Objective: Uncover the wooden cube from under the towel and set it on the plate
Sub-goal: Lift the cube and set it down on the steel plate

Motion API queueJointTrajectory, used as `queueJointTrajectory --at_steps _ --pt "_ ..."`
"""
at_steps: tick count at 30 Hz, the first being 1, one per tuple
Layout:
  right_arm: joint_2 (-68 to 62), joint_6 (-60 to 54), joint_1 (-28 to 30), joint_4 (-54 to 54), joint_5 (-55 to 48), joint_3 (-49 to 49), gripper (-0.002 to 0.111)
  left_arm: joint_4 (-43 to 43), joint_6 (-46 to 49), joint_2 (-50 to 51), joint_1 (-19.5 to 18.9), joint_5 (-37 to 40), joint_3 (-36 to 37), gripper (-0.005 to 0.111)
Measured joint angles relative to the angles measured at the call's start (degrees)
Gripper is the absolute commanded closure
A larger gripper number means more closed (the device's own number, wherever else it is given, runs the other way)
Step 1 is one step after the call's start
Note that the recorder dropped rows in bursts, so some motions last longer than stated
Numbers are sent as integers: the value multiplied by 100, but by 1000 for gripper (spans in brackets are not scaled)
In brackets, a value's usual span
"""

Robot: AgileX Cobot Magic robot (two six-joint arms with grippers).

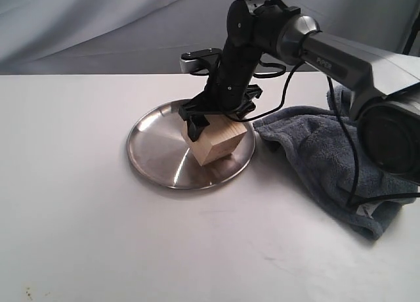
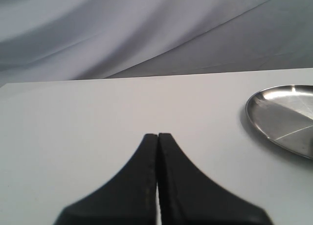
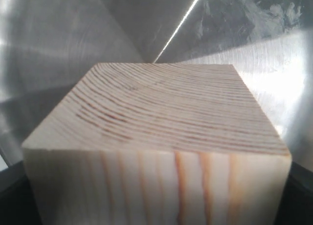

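The wooden cube (image 1: 216, 144) rests tilted on the right part of the steel plate (image 1: 157, 151), one corner toward the camera. My right gripper (image 1: 220, 123) comes down on it from above, its black fingers (image 1: 195, 127) pressed against the cube's sides, shut on it. In the right wrist view the cube (image 3: 161, 117) fills the space between the jaws of the right gripper (image 3: 156, 195), with the plate (image 3: 73, 39) behind it. The blue-grey towel (image 1: 321, 157) lies crumpled to the right of the plate. My left gripper (image 2: 157, 136) is shut on nothing above bare table, the plate (image 2: 283, 117) off to its side.
The white table (image 1: 85, 236) stretches to the left and front of the plate. A grey cloth backdrop (image 1: 98, 26) hangs behind the table. The right arm's cable (image 1: 344, 151) runs down across the towel.
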State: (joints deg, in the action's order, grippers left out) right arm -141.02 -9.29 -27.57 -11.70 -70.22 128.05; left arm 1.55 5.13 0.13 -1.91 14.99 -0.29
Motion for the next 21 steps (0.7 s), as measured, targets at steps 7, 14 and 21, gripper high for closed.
queueJointTrajectory --at_steps 7,14,21 --pt "-13 24 0 0 0 0 58 0 0 0 0 0 0 107" --pt "-13 24 0 -109 85 0 32 0 0 0 0 0 0 107" --pt "-13 40 0 -174 274 26 19 0 0 0 0 0 0 107"
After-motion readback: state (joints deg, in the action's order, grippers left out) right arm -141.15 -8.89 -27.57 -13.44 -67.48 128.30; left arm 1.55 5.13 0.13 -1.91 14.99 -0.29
